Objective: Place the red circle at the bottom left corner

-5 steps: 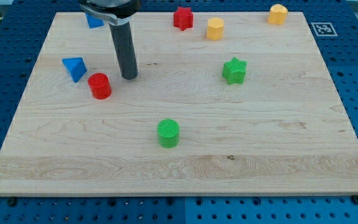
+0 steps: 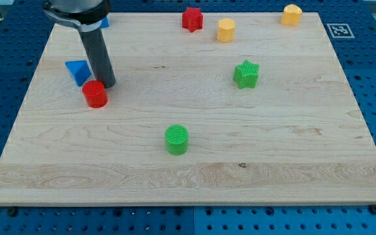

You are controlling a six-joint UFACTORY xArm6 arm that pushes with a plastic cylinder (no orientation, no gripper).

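My rig carries no jaws, so no grasping state applies. My tip (image 2: pixel 107 85) sits at the upper right edge of the red circle (image 2: pixel 95 94), apparently touching it. The blue triangular block (image 2: pixel 78 71) lies just beside, toward the view's upper left. The circle is well apart from the worktop (image 2: pixel 292 163) bottom left corner. Risk: an off-centre push could let the circle slip sideways off my tip.

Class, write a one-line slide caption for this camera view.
My tip touches the red circle from its upper right, beside the blue block, far from the board's bottom left corner.
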